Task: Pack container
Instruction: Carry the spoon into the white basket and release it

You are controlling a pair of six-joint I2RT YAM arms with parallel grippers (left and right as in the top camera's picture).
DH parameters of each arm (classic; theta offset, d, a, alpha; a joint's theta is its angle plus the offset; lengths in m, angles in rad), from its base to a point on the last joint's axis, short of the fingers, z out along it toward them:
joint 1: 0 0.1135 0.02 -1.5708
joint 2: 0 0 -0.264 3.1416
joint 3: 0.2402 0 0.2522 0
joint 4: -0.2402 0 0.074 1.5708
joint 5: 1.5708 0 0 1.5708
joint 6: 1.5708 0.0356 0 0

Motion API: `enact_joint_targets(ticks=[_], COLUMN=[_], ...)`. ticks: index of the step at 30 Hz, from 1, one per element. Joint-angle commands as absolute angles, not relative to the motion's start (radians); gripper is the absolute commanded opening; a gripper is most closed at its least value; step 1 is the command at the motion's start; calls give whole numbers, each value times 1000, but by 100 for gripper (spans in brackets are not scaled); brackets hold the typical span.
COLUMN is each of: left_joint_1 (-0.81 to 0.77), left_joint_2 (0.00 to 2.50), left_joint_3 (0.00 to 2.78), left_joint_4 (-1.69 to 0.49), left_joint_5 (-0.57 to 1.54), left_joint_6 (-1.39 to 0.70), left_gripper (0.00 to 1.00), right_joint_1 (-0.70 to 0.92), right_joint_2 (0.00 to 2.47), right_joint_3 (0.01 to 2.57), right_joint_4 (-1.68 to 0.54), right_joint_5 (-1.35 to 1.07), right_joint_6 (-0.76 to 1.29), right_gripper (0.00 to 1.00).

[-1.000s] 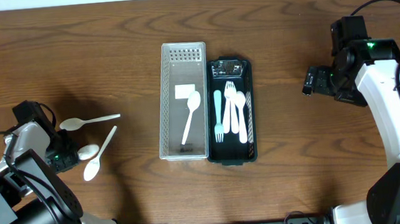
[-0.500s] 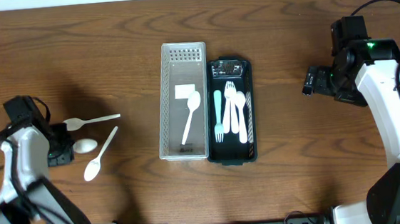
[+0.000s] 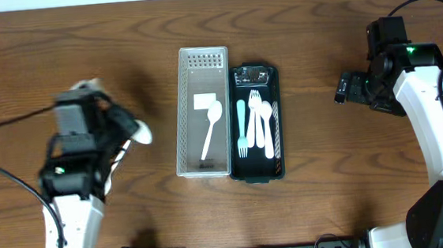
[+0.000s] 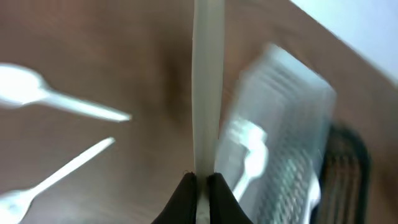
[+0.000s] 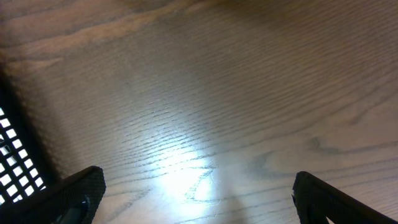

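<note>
My left gripper (image 3: 121,132) is shut on a white plastic spoon (image 3: 139,132) and holds it above the table, left of the white slotted tray (image 3: 186,119). In the left wrist view the spoon's handle (image 4: 208,93) rises straight up from the jaws (image 4: 202,186), with the tray (image 4: 292,106) blurred behind. The tray holds one white spoon (image 3: 212,129). The black tray (image 3: 277,119) beside it holds forks and a spoon. My right gripper (image 3: 346,90) is open and empty, far right (image 5: 199,199).
Two more white spoons (image 4: 37,93) (image 4: 56,177) lie on the wood left of the white tray; my left arm hides them in the overhead view. The black tray's mesh corner (image 5: 12,155) shows at the left edge of the right wrist view.
My left arm has swung from the table's left edge up and to the right, towards the white tray, with one of the three loose spoons in its jaws. The right arm has not moved.
</note>
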State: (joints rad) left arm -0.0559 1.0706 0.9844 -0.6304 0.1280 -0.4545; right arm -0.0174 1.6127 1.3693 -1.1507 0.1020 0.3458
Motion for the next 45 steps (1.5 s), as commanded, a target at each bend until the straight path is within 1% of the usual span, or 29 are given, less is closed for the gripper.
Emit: enact_joint_targets(ticks=[1, 5, 9, 15, 20, 21, 22, 23, 24, 25, 27, 29, 31, 32, 33, 38, 42, 45], left_joint_1=[-205, -352, -440, -466, -466, -466, -466, -466, -466, -466, -466, -466, -466, -466, -466, -429, -302, -177], left_joint_2=[1066, 1117, 1218, 1427, 1525, 1532, 1534, 1534, 1531, 1526, 1510, 1484, 1451, 1432, 1410, 1290, 1206, 1165], left_joint_3=[1008, 1008, 1008, 1008, 1008, 1008, 1008, 1008, 1009, 1011, 1024, 1060, 1114, 1147, 1183, 1339, 1353, 1344], left_joint_4=[-600, -532, -474, -455, -454, -454, -454, -453, -453, -455, -464, -500, -553, -587, -632, -899, -1072, -1118], left_joint_5=[127, 83, 56, 56, 56, 56, 56, 56, 55, 55, 55, 46, 19, 2, -21, -166, -181, -165], left_joint_6=[-179, -85, -78, -79, -67, -54, -42, -32, -18, 2, 27, 39, 45, 45, 46, 95, 144, 145], left_gripper=[6, 6, 6, 6, 6, 9, 17, 37, 60, 78, 81, 87, 97, 100, 98, 98, 98, 98], right_joint_1=[-19, -19, -19, -19, -19, -19, -19, -19, -19, -19, -19, -19, -19, -19, -19, -19, -19, -19], right_joint_2=[1605, 1605, 1605, 1605, 1605, 1605, 1605, 1605, 1605, 1605, 1605, 1605, 1605, 1605, 1605, 1605, 1605, 1605], right_joint_3=[1374, 1374, 1374, 1374, 1374, 1374, 1374, 1374, 1374, 1374, 1374, 1374, 1374, 1374, 1374, 1374, 1374, 1374], right_joint_4=[-1148, -1151, -1154, -1161, -1165, -1166, -1166, -1167, -1167, -1168, -1169, -1171, -1172, -1172, -1172, -1174, -1172, -1171], right_joint_5=[100, 96, 96, 96, 96, 96, 96, 96, 96, 96, 96, 96, 96, 96, 96, 97, 96, 96], right_joint_6=[327, 327, 327, 327, 327, 327, 327, 327, 327, 327, 327, 327, 327, 327, 327, 323, 324, 324], right_gripper=[99, 99, 99, 99, 99, 99, 99, 99, 99, 99, 99, 99, 99, 99, 99, 99, 99, 99])
